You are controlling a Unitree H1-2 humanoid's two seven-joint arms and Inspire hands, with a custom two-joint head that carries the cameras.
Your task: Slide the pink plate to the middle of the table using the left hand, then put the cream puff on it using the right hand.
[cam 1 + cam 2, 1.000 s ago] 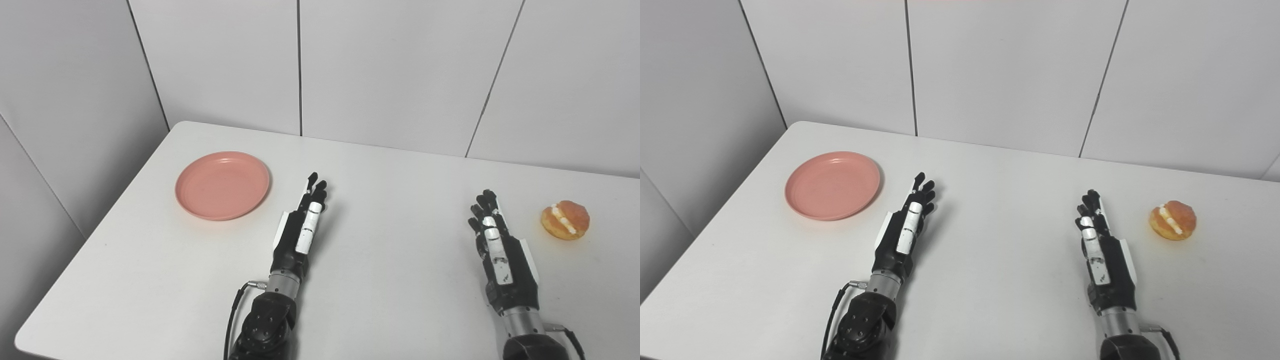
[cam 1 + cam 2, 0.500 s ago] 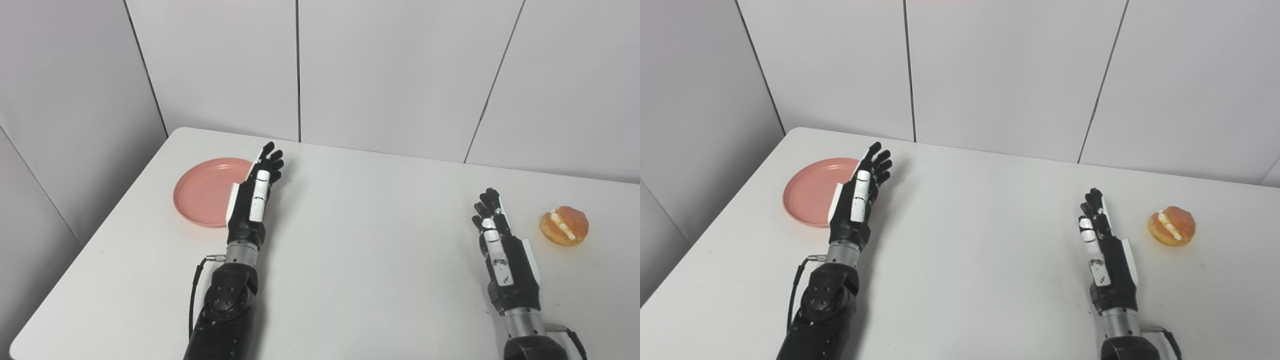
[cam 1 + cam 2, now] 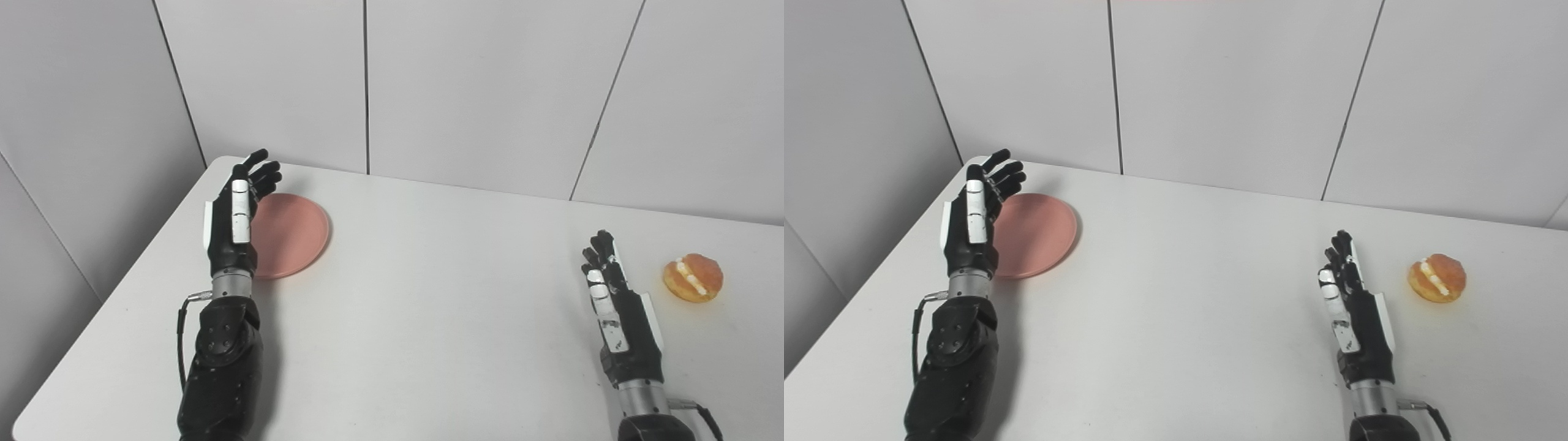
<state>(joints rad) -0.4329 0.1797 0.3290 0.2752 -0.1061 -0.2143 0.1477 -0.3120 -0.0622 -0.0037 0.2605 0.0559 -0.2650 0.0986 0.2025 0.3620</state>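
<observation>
The left hand (image 3: pixel 236 214), fingers spread and empty, hovers at the far-left rim of the round pink plastic plate (image 3: pixel 294 236). It should lower the fingers outside that rim and push slowly toward the centre of the white surface (image 3: pixel 429 306).

A white table (image 3: pixel 429 318) stands against a pale, seamed panel wall (image 3: pixel 478 86).

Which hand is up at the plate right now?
The left hand, open and raised over the pink plate's left edge. The right hand waits open, short of the cream puff.
</observation>
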